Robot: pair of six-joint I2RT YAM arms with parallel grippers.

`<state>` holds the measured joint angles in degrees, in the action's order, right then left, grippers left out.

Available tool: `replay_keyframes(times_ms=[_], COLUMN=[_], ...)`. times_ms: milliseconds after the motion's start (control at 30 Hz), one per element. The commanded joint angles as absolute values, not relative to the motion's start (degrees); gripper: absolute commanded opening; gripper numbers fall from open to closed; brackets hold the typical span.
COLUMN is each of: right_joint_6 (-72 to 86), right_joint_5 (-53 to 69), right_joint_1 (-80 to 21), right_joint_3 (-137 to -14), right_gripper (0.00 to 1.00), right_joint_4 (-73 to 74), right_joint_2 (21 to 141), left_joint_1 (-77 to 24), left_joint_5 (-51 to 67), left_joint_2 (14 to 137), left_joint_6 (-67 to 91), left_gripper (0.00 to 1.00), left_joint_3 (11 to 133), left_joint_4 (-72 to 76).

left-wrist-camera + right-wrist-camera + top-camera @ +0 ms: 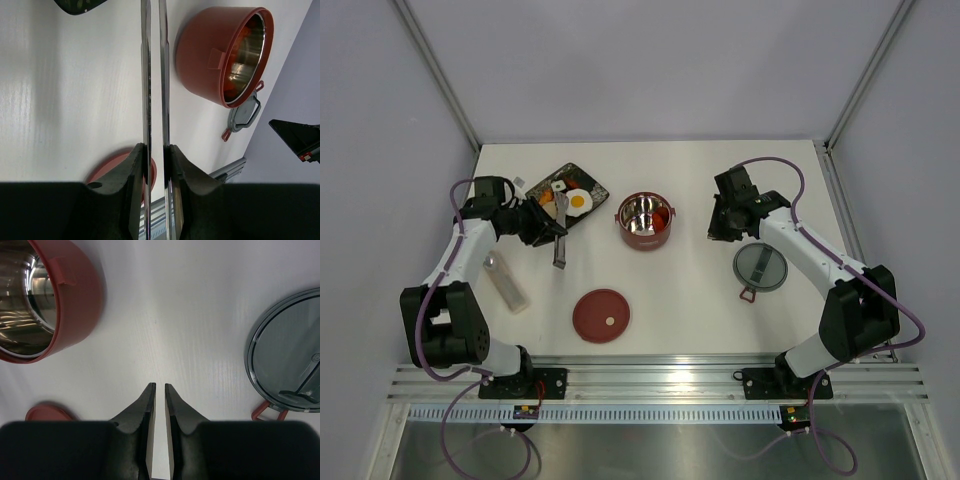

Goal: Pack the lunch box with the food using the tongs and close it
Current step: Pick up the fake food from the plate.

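Observation:
My left gripper (pixel 548 228) is shut on the tongs (pixel 559 250), beside the black tray's near corner. In the left wrist view the tongs (pixel 146 75) are two thin silver arms running up from between my fingers (pixel 134 172), held close together. The dark-red lunch box (pixel 643 221) stands open mid-table with an orange-red piece (pixel 663 213) inside; it also shows as the lunch box (pixel 207 52) and the lunch box (pixel 80 290). A fried egg (pixel 578 202) and orange bits (pixel 548 198) lie on the tray. My right gripper (pixel 722 228) hovers right of the lunch box. In its own view the right gripper (pixel 160 385) has a narrow empty gap.
The black tray (pixel 582 178) sits at the back left. A round red lid (pixel 602 316) lies near the front centre. A grey lid with a red loop (pixel 760 267) lies under the right arm. A pale oblong piece (pixel 507 282) lies by the left arm.

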<state>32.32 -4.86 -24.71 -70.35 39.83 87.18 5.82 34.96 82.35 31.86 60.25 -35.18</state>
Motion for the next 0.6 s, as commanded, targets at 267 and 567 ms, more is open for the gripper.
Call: replay_keyframes(times_ms=[267, 567], right_joint_6=[31.4, 31.3], right_joint_5=[-3.6, -3.4], right_joint_1=[-25.3, -25.3], right_joint_3=[-69.8, -69.8], right_gripper=[0.2, 0.2], right_joint_4=[37.9, 37.8], right_joint_2=[86.7, 87.3], left_joint_1=[6.1, 6.2], left_joint_5=[37.8, 38.0], left_joint_2=[83.1, 84.5], left_joint_6=[33.0, 31.9], left_gripper=[0.33, 0.37], left_joint_3=[59.6, 59.3], left_joint_4=[-32.2, -33.0])
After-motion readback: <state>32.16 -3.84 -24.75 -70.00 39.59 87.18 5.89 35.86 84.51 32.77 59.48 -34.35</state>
